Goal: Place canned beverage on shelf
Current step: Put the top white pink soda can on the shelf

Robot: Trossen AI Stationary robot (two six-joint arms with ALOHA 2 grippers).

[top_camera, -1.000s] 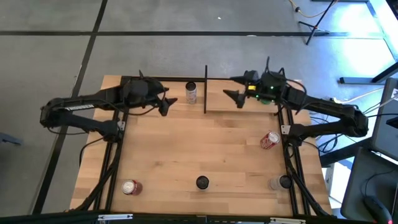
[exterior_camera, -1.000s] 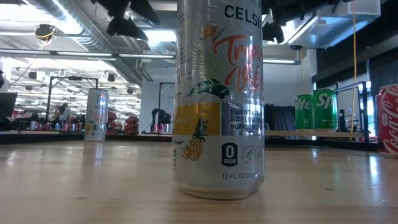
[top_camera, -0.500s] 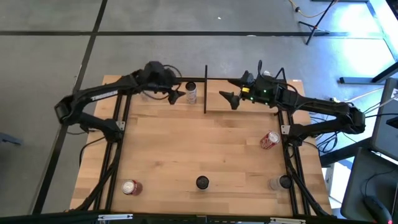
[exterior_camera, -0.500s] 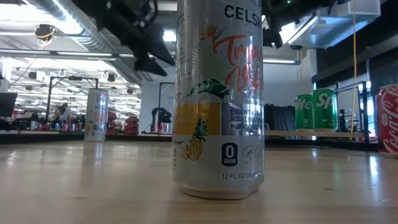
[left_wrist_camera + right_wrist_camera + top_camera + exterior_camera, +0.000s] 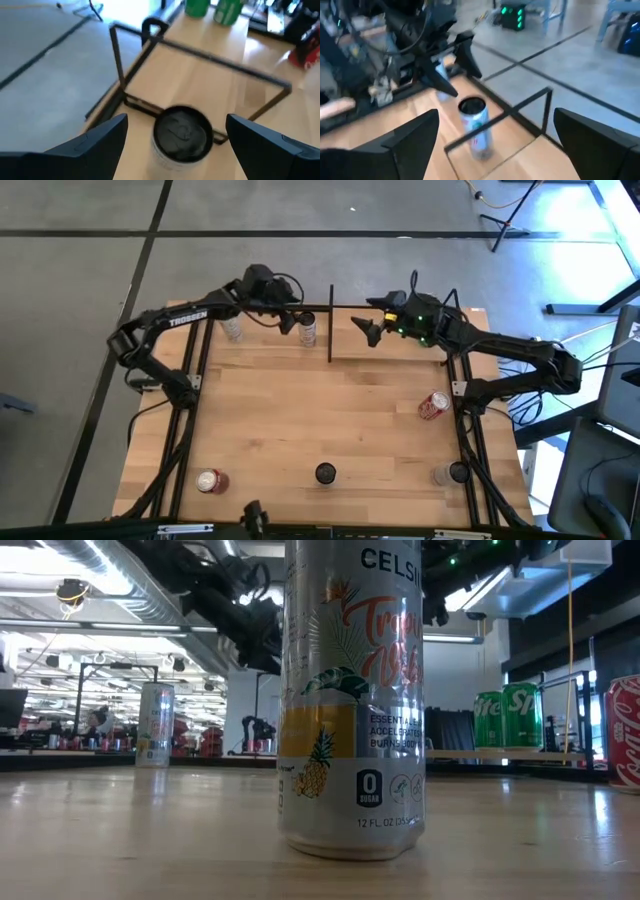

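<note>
A silver can [image 5: 307,330] stands upright on the table near its far edge, just left of the shelf's black post [image 5: 330,325]. The shelf [image 5: 200,80] is a light-wood board with thin black rails. My left gripper [image 5: 292,322] is open beside the can. In the left wrist view the can's dark top [image 5: 182,132] sits between and beyond its two fingers, untouched. My right gripper [image 5: 363,330] is open and empty over the shelf, facing the can [image 5: 475,125].
Another silver can [image 5: 232,330] stands at the far left. A red can [image 5: 433,405] stands at the right, a red can [image 5: 210,480] stands near left, a tall printed can [image 5: 350,700] near middle, another [image 5: 450,473] near right. Two green cans [image 5: 227,10] stand on the shelf.
My left gripper has swung toward the table's right and far edge, up to the silver can by the shelf post, staying open. This uncovered the second silver can at the far left. My right gripper has shifted slightly toward the table's left. No can has moved.
</note>
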